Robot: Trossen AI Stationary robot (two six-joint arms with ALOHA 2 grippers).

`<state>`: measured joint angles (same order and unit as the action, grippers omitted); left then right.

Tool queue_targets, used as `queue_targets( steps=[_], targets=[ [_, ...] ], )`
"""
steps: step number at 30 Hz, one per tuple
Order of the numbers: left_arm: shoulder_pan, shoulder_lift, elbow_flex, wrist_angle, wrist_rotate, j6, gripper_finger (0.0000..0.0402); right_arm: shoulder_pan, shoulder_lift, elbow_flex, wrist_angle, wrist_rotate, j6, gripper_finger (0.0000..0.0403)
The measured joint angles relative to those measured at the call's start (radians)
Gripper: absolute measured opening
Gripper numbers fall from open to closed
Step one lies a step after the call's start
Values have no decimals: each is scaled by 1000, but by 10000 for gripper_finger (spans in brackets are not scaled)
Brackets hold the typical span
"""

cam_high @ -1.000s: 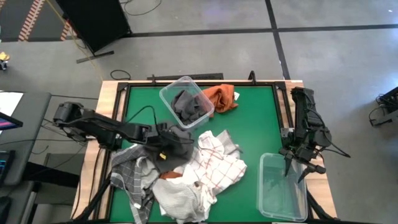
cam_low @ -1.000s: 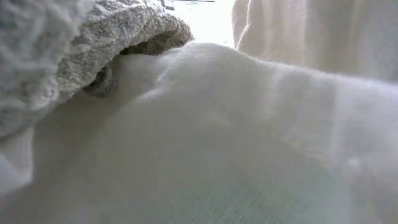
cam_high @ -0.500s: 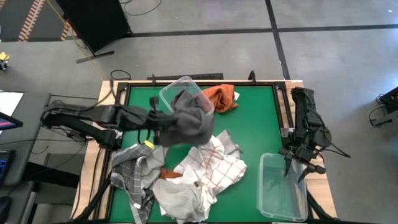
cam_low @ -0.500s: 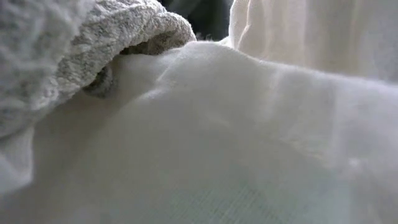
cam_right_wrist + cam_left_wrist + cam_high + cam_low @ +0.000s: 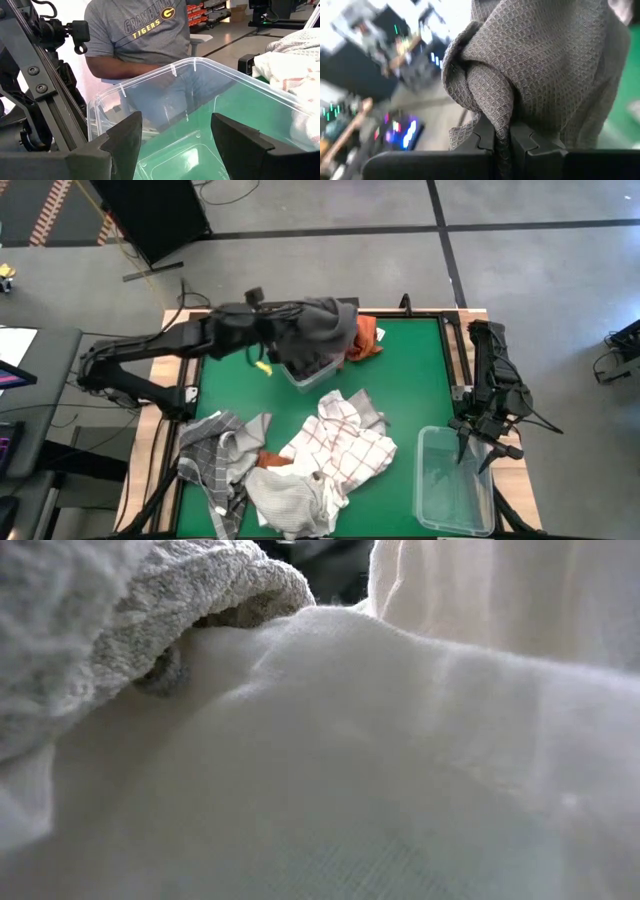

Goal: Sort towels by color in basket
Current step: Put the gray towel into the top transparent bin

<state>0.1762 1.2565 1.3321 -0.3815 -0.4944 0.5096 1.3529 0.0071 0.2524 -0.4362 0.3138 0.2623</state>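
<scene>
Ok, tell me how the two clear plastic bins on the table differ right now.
The far bin is mostly hidden under the dark grey towel that the left gripper holds shut over it; the near bin lies fully exposed, with the open right gripper at its edge. The far bin sits beside the rust-orange towel; the near bin stands apart from the towel pile. The near bin looks empty; the far bin has dark grey cloth in it, partly visible. Both are clear plastic.
</scene>
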Motion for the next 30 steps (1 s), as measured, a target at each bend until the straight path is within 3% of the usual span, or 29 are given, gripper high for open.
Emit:
queue_targets(
  steps=[12, 24, 30],
  targets=[
    [190, 267, 15, -80, 236, -32, 7, 0, 0, 0, -1, 0, 0, 264],
    [323, 503, 15, -178, 450, -264, 10, 0, 0, 0, -4, 0, 0, 264],
    [354, 583, 19, -342, 467, -220, 12, 0, 0, 0, -6, 0, 0, 264]
  ],
)
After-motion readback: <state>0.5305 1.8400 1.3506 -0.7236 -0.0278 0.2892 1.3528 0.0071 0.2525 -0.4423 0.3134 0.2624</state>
